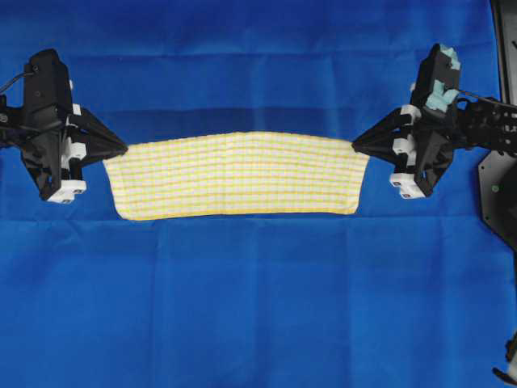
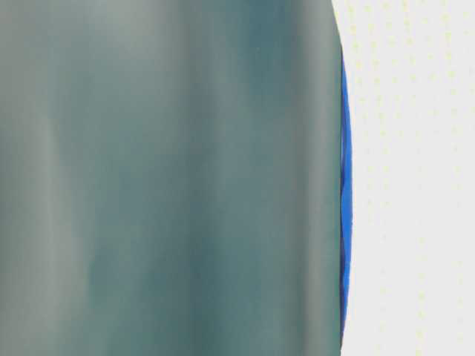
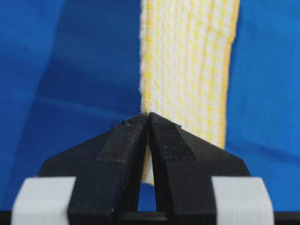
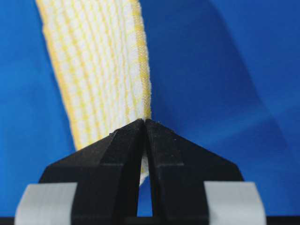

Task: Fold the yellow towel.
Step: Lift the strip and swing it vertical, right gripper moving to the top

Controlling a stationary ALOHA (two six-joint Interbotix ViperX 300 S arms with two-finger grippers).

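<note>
Black left gripper (image 3: 148, 117) and right gripper (image 4: 143, 123) are each clamped on a far corner of the yellow-and-white checked towel (image 1: 238, 175), stretched above the blue cloth (image 1: 258, 307). Probably folded once already; more folds remain.

arms: black | left tool (image 1: 123, 149), right tool (image 1: 356, 145): black wedge fingers | white blocks
</note>
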